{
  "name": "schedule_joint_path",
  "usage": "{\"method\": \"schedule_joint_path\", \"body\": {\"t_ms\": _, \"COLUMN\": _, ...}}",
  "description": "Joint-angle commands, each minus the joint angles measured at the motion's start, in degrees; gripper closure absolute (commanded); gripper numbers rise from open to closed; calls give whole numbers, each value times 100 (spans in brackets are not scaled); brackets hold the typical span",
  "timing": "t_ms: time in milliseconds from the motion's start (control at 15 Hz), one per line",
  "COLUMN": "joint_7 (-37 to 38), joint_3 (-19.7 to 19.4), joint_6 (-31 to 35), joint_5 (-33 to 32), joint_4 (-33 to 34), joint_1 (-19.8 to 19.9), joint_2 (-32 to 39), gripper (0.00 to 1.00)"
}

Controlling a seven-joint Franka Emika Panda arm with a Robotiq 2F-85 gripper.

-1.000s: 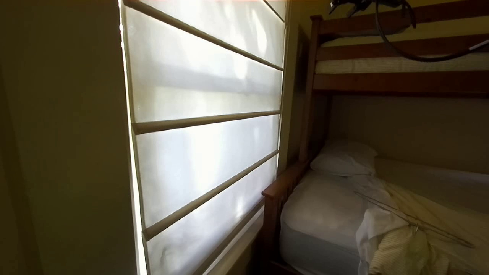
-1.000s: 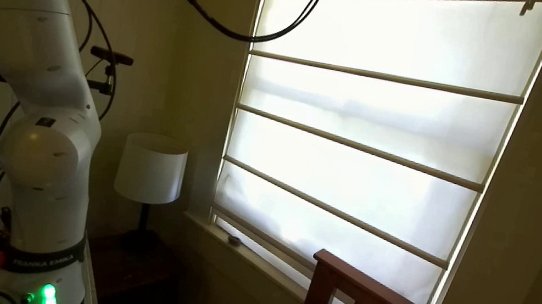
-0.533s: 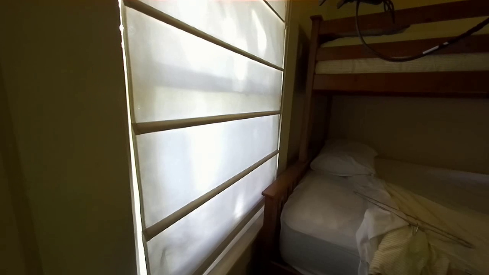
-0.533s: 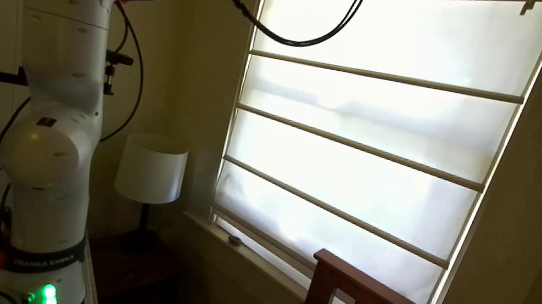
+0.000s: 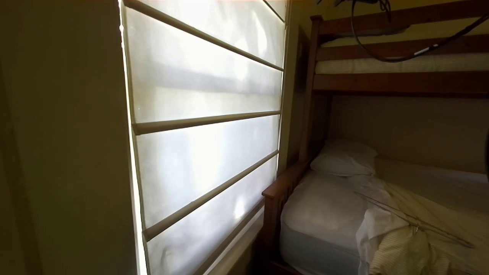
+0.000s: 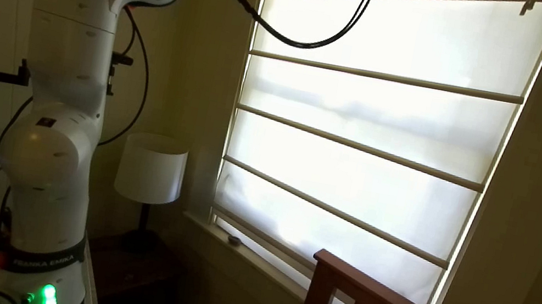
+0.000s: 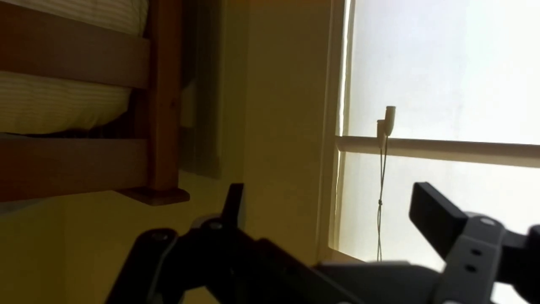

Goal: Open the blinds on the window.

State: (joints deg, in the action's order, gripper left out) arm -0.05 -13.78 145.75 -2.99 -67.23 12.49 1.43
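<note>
Blinds beyond the hand, well apart from its wide-set, empty jaws.

in an exterior view, the brand name franka emika stands in pale letters on the dark band near the foot of the white robot arm, whose small label higher up cannot be read.

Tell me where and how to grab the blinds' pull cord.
Probably by the two tassels at the lower end of the pull cord, coming from the room side, letting the open tool straddle them left and right. They look thicker than the cord, so should slip less, and hang in front of the blinds.
</note>
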Motion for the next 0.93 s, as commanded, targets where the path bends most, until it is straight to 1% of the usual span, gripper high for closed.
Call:
{"method": "schedule_joint_path", "body": {"t_ms": 0, "joint_7": -343, "joint_3": -2, "joint_6": -16, "joint_5": 181, "joint_4": 227, "joint_1": 24, "joint_2": 158, "gripper": 0}}
{"method": "schedule_joint_path", "body": {"t_ms": 67, "joint_7": -85, "joint_3": 4, "joint_6": 1, "joint_5": 3, "joint_4": 2, "joint_1": 0, "joint_2": 15, "gripper": 0}}
{"method": "schedule_joint_path", "body": {"t_ms": 867, "joint_7": -196, "joint_3": 9, "joint_6": 1, "joint_5": 19, "joint_4": 12, "joint_1": 3, "joint_2": 55, "gripper": 0}}
